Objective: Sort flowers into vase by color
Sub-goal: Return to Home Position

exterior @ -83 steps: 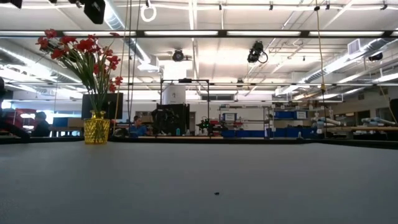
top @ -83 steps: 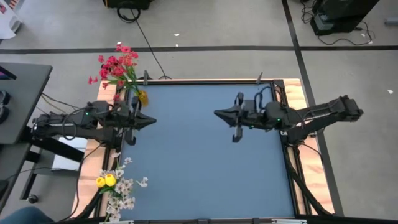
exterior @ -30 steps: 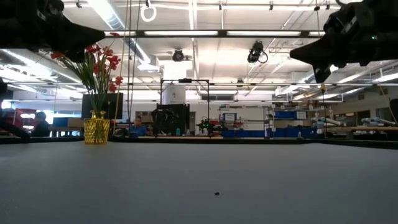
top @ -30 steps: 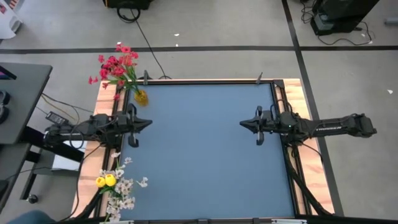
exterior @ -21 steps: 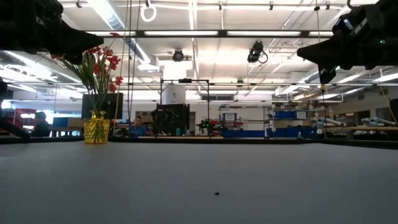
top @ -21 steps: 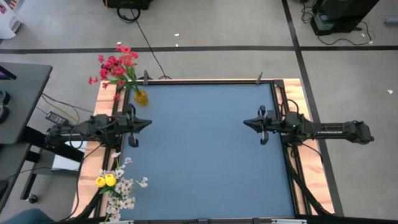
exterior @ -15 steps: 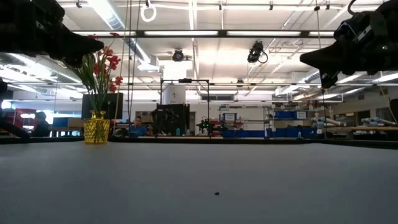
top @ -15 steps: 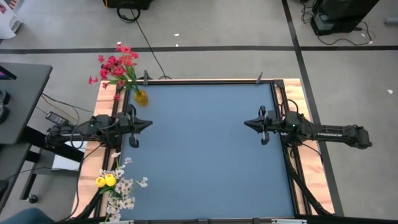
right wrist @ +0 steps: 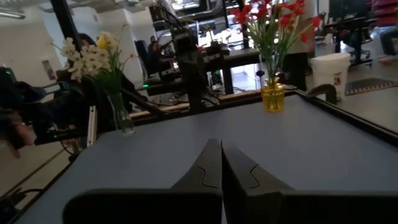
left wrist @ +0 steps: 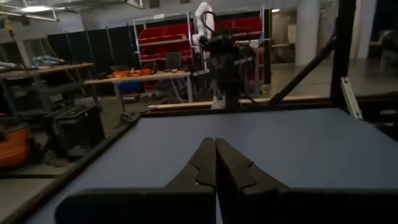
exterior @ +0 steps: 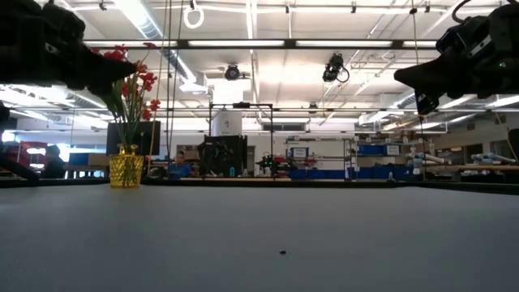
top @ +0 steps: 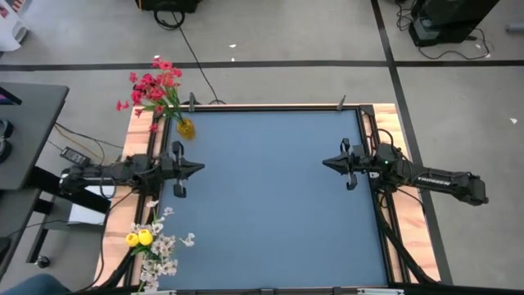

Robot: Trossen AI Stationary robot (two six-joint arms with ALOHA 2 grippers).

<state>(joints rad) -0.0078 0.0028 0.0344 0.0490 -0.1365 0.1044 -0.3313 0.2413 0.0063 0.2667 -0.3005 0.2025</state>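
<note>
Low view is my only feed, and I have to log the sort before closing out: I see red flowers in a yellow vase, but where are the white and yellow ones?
Observer: The white and yellow flowers stand together in a transparent vase on the table's left edge, at the other end from the red flowers, outside your frame.
Operator: Is either tool holding a stem?
Observer: No. The left tool is shut on nothing, over the table's left side.
Operator: And the right?
Observer: The right tool is shut and empty too, over the right side.
</note>
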